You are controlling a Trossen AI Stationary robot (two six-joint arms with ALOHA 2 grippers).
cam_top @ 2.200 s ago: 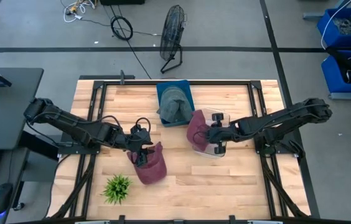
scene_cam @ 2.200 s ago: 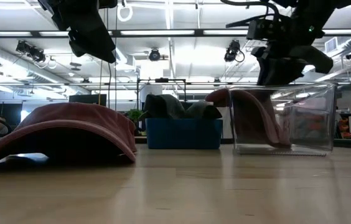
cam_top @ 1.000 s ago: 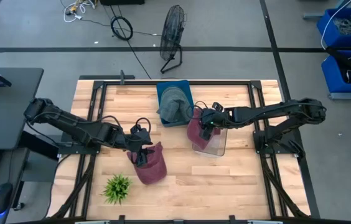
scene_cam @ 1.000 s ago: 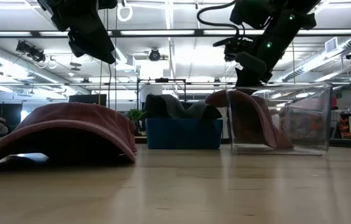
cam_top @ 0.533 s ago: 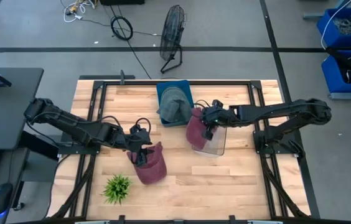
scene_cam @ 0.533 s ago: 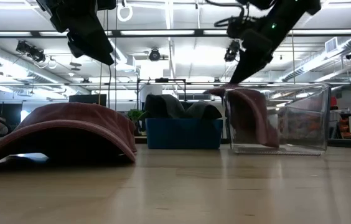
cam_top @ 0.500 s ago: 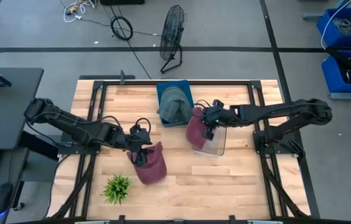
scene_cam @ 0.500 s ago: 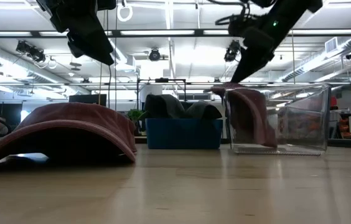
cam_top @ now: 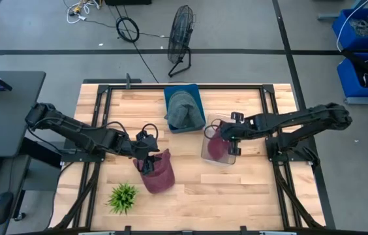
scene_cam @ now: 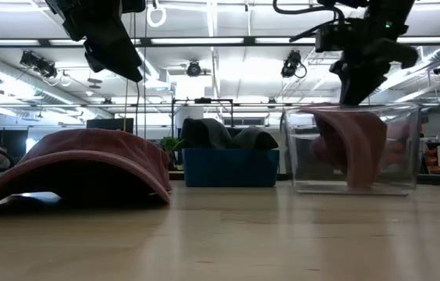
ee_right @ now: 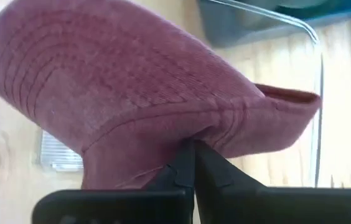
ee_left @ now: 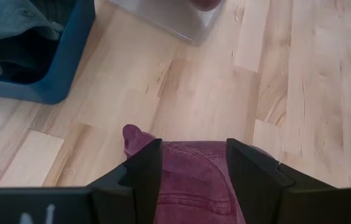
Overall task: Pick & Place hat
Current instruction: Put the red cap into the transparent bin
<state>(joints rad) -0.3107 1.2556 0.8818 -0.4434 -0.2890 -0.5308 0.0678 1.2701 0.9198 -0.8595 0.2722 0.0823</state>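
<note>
Two maroon hats are in play. One (cam_top: 158, 173) lies on the wood table next to a small plant, its brim arched over the tabletop in the low view (scene_cam: 79, 166). My left gripper (cam_top: 146, 161) hovers open above it, with the fingers standing apart over the hat (ee_left: 194, 180). The other maroon hat (cam_top: 215, 147) hangs inside a clear plastic bin (cam_top: 231, 155). My right gripper (cam_top: 226, 134) is shut on this hat at the bin's top (scene_cam: 354, 100). My right gripper pinches the maroon hat's edge (ee_right: 191, 134) between its two shut fingers, coming from above and pointing down into the clear bin. The hat hangs below the fingers inside the bin, its lower end (scene_cam: 360, 181) down near the bin's floor.
A blue bin (cam_top: 196, 99) holding a grey-green hat (cam_top: 181, 109) stands at the table's far middle, just left of the clear bin. A small green plant (cam_top: 123, 197) sits near the front edge. Bare wood lies between the two maroon hats (ee_left: 163, 93).
My right gripper has lifted the maroon hat off the clear bin's left wall, carried it toward the table's right and lowered it. The hat, draped over the wall before, now hangs inside the bin.
</note>
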